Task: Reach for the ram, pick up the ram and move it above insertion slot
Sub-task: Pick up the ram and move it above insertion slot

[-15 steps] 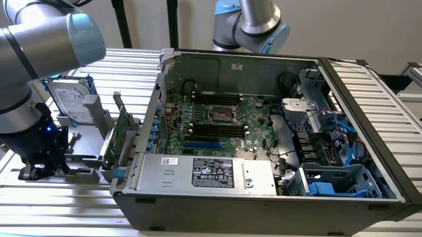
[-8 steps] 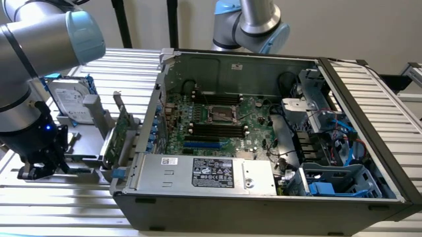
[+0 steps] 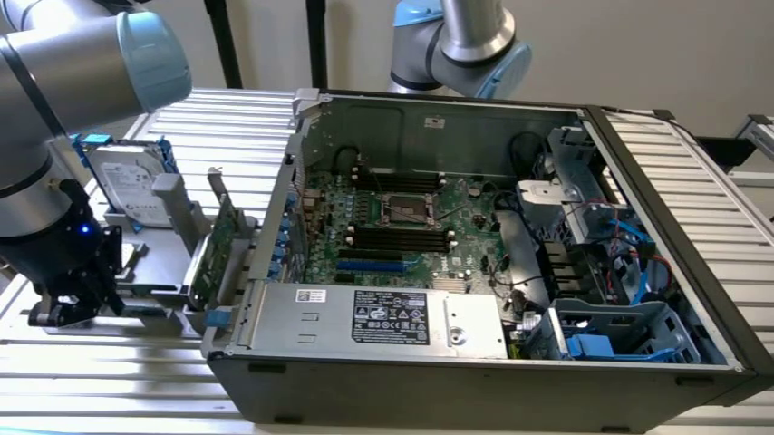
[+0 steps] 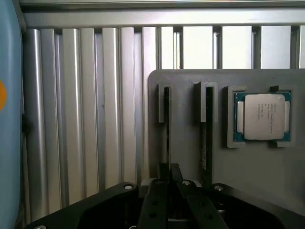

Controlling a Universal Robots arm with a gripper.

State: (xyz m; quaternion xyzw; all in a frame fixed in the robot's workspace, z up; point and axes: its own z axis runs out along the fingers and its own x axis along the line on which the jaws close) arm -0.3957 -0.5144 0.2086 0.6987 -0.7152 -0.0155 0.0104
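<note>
The ram (image 4: 167,138) stands on edge in a narrow groove of the grey holder (image 4: 186,152). A second stick (image 4: 208,138) fills the next groove and a processor (image 4: 264,116) sits in a square recess. The gripper (image 4: 170,172) is at the ram's near end, in line with it; its jaws are shut. The exterior view has the gripper at lower left, well apart from the open case (image 3: 484,381) holding the black insertion slots (image 3: 400,237).
</note>
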